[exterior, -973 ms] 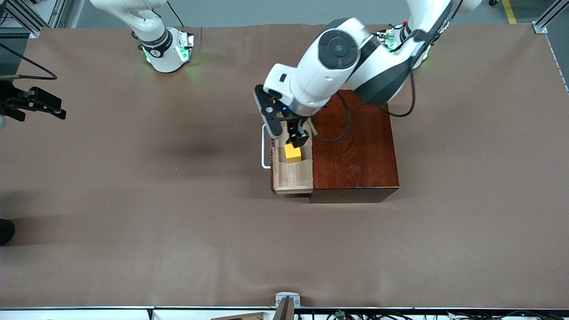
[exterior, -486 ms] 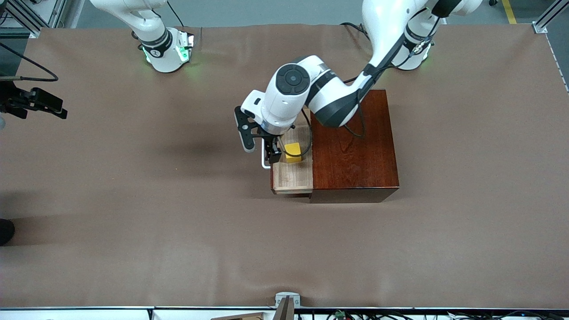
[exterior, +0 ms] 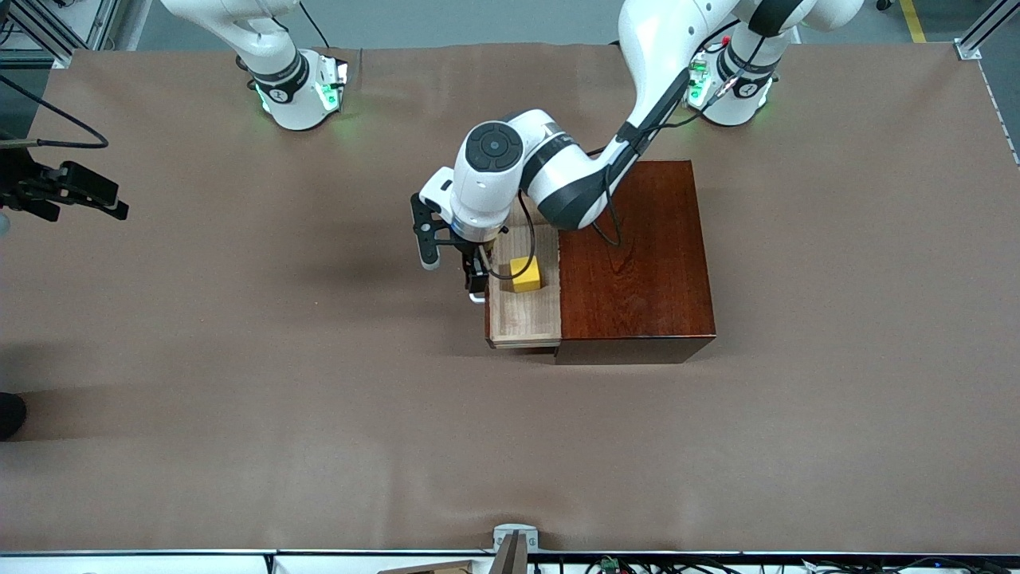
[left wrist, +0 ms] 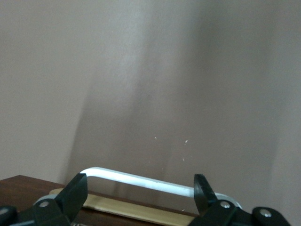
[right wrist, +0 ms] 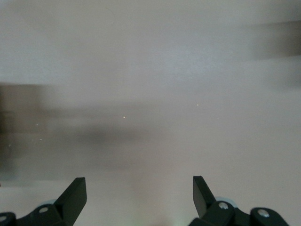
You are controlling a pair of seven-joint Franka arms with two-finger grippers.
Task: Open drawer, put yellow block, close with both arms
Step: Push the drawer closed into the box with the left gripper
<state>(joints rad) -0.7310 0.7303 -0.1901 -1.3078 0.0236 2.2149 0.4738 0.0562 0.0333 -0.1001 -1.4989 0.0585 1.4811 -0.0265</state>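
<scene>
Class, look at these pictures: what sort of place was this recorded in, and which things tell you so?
Probably a robotics lab: two robot arms bolted to a covered table, aluminium framing at its corner, cables along the edge.

1. The pale light-wood drawer tray point(exterior: 522, 315) is standing pulled out of the glossy dark reddish-brown wooden box point(exterior: 633, 259), open from above.
2. The small bright yellow cube point(exterior: 526, 273) is occupying its middle.
3. The left gripper point(exterior: 476, 279), fingers point(left wrist: 75, 193) spread, is crowding the white U-shaped bar handle point(left wrist: 150, 182).
4. The brown tabletop point(exterior: 239, 359) is lying unobstructed toward the right arm's end.
</scene>
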